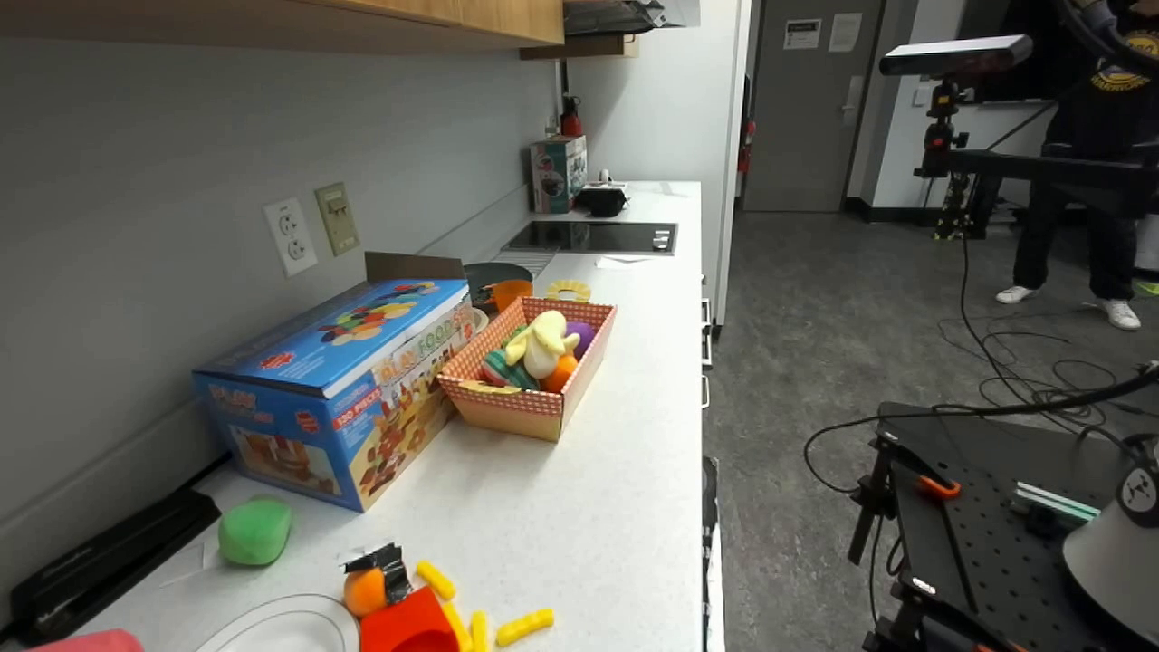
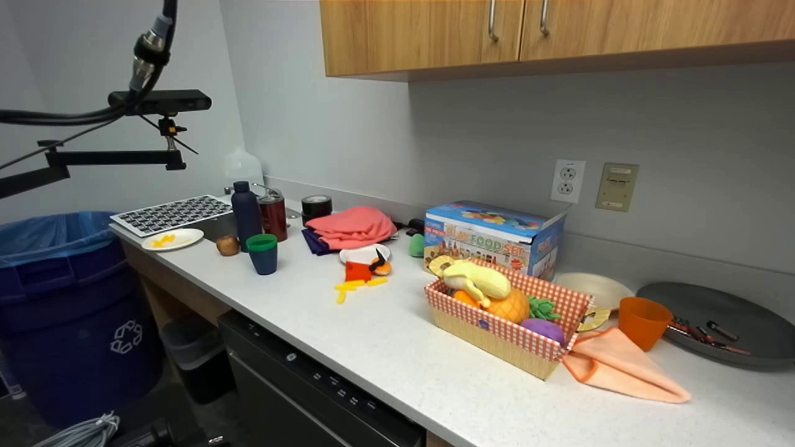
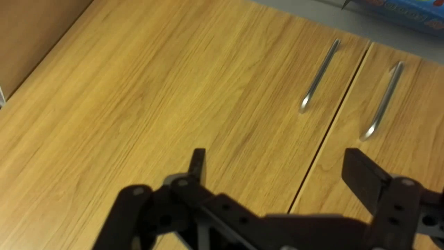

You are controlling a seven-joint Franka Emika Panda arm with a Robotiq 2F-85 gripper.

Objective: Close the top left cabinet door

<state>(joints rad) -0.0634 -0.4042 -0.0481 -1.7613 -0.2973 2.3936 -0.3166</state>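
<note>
Wrist view: black two-fingered claw (image 3: 275, 154) spread wide, fingers (image 3: 362, 173) well apart, nothing held; gap shows only wood + seam behind. Claw not made out in either exterior view.

Task's thing: in an exterior view, flat honey-brown wood-grain LH door (image 2: 410, 37) of upper wooden cab. (image 2: 559, 66), above white speckled counter (image 2: 366, 341); top edge out of frame. Looks flush w/ matching RH door (image 2: 658, 25), so prob. closed.

Key relation: doors lie ahead of claw, fingertips either side of thin, straight dark seam (image 3: 330, 128). Wrist cam prob. upside down, since doors' lower edge + glossy printed blue cardboard box (image 3: 412, 21) sit at top; if so, LH door = leaf on frame's right, facing the finger on that side. Not certain. Seam + slim round steel bar handles (image 3: 383, 100) share a slanted long axis, lower L to upper R, cutting across the line betw. fingertips. Handles near doors' lower edge, one each side of seam. Finger-to-wood contact: can't tell.

Upper-left corner, past a dark gap: darker plain brown panel (image 3: 38, 38); cab. side or another door ajar, can't tell. If LH door is the target, job looks done, bar a check push or backing off; if not, claw prob. needs to shift sideways first. Smooth flat wood: push shd do, no grip needed.

Below: straw-coloured oblong basket (image 2: 497, 346), red/white gingham rim, betw. box and counter's front edge; soft-looking yellow banana toy (image 2: 484, 279) on top.
</note>
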